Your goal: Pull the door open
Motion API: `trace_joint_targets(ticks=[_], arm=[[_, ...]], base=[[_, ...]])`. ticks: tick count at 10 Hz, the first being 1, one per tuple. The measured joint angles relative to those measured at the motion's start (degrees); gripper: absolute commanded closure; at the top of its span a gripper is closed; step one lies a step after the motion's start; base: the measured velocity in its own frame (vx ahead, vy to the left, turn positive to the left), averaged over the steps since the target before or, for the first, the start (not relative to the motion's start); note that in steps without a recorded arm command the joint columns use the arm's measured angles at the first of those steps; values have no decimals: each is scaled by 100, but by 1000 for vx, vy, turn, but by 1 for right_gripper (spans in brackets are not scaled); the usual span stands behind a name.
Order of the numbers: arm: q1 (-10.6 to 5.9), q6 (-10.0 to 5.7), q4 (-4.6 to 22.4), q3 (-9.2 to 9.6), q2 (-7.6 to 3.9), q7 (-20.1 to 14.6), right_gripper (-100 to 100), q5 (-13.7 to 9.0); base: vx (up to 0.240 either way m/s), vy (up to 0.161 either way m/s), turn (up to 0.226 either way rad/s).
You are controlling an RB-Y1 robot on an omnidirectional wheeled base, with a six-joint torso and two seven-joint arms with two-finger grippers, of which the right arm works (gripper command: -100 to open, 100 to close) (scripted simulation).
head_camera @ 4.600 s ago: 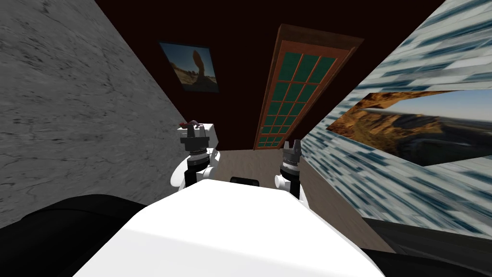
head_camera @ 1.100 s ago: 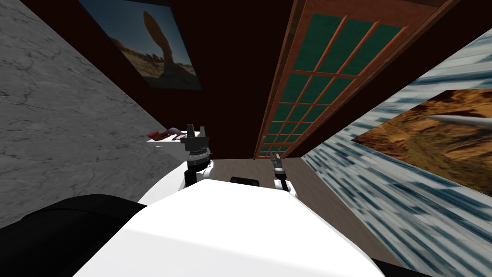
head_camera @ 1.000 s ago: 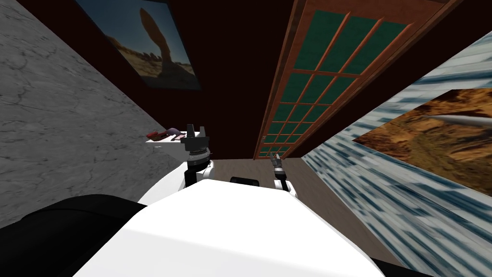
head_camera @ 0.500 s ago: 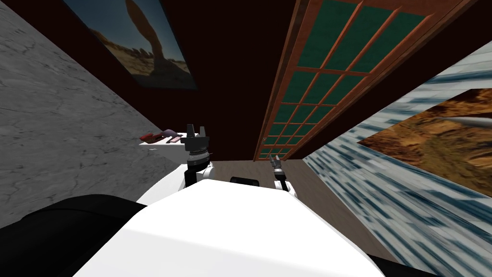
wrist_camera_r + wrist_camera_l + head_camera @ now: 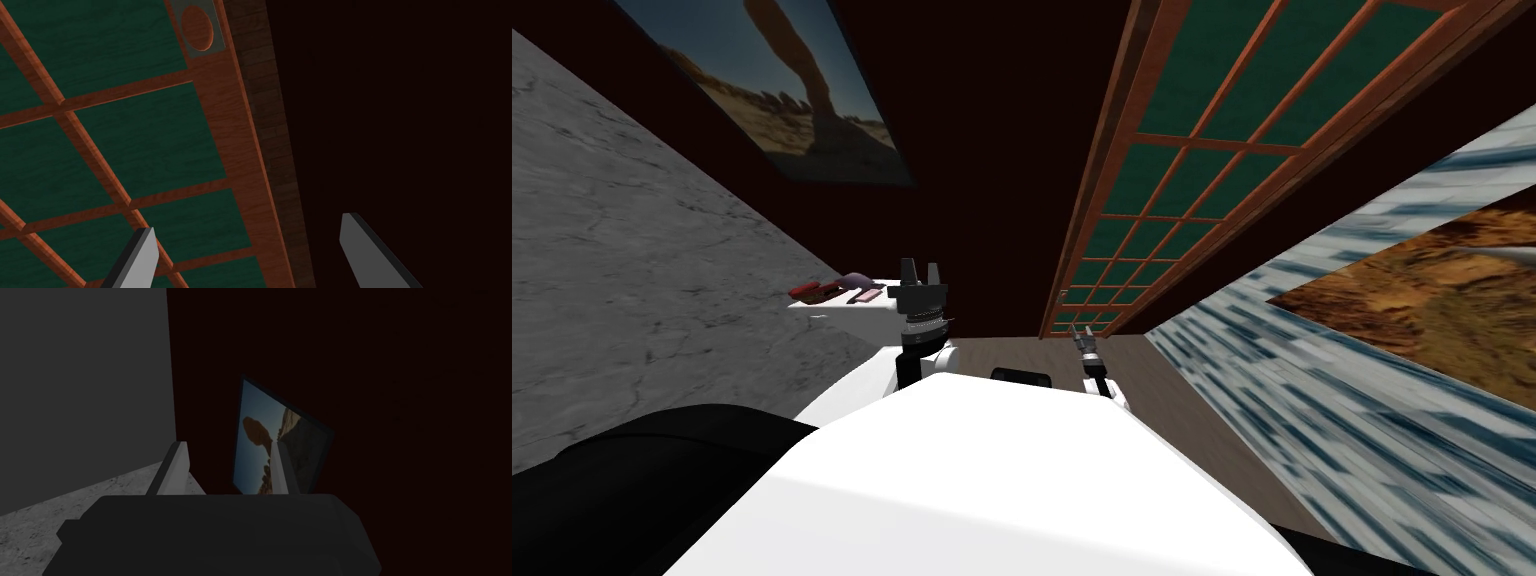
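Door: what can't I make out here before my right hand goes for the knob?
Head view: the door top is cut off by the upper edge.
Right wrist view: the knob has its grey plate clipped by the top edge; latched or not, cannot tell.
Head view: items on the white shelf beside the left hand are too small to name.

Your left gripper point(image 5: 920, 266) stands raised on the left, pointing up and away from you on an upright forearm, with its two fingers point(image 5: 174, 467) parted. Your right gripper point(image 5: 1085, 332) sits lower on the right and reaches forward on an outstretched forearm. Its fingers point(image 5: 141, 256) are spread wide apart.
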Motion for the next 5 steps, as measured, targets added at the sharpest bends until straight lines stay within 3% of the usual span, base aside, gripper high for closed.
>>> trace_joint_targets(ticks=[5], arm=[[-208, -171, 645, -86, -63, 417, -100, 152]], base=[[104, -16, 7]])
